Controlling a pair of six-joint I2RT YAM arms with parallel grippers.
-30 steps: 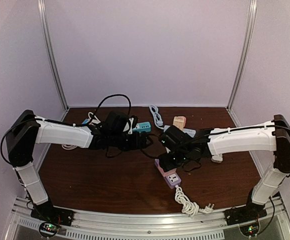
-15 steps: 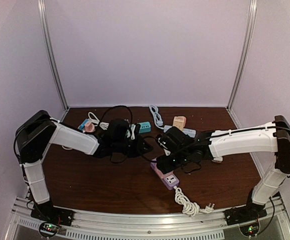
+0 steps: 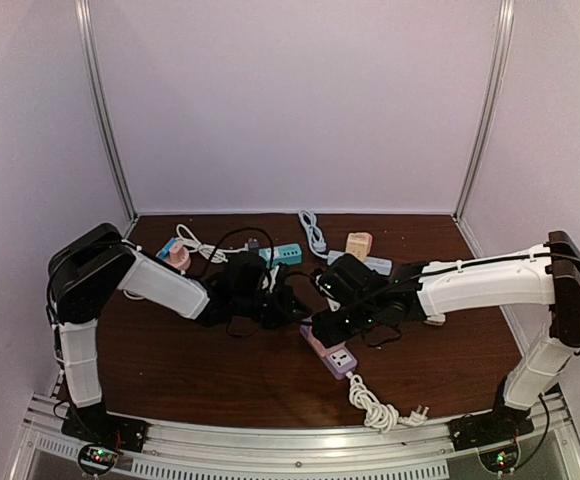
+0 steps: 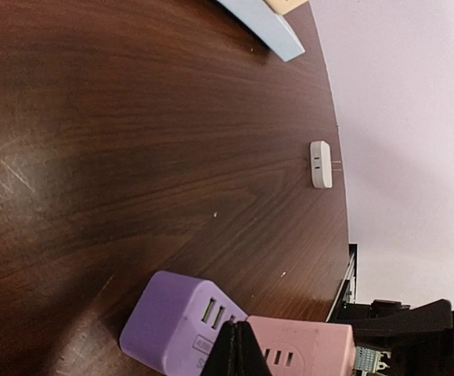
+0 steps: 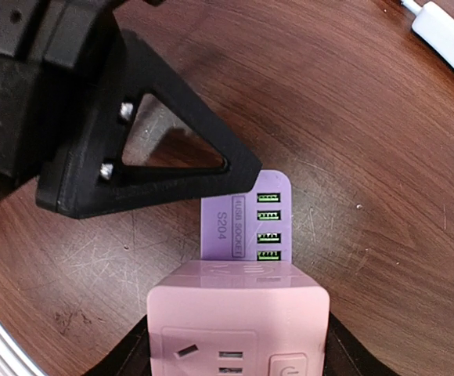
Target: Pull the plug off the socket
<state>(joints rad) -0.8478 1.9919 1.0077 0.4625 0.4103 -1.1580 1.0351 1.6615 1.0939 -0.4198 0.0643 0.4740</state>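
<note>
Dark wood table (image 3: 200,370), pale lilac walls (image 3: 290,100); pink-purple socket strip (image 3: 338,356) centre.

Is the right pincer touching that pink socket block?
Touching. The right wrist view shows the right pincer with fingers flush against both sides of the pink socket block.

The table (image 3: 190,360) is dark reddish-brown wood, finely grained, with pale scratches. The socket block (image 5: 239,321) is pastel pink, and the USB block (image 5: 246,207) is lilac with bright green ports. There is a teal strip (image 3: 288,254), a white adapter (image 4: 319,164) and a white cord (image 3: 375,405). The left arm (image 3: 165,285) and right arm (image 3: 480,285) are white with black joints. The walls (image 3: 290,100) are pale lilac.
</note>
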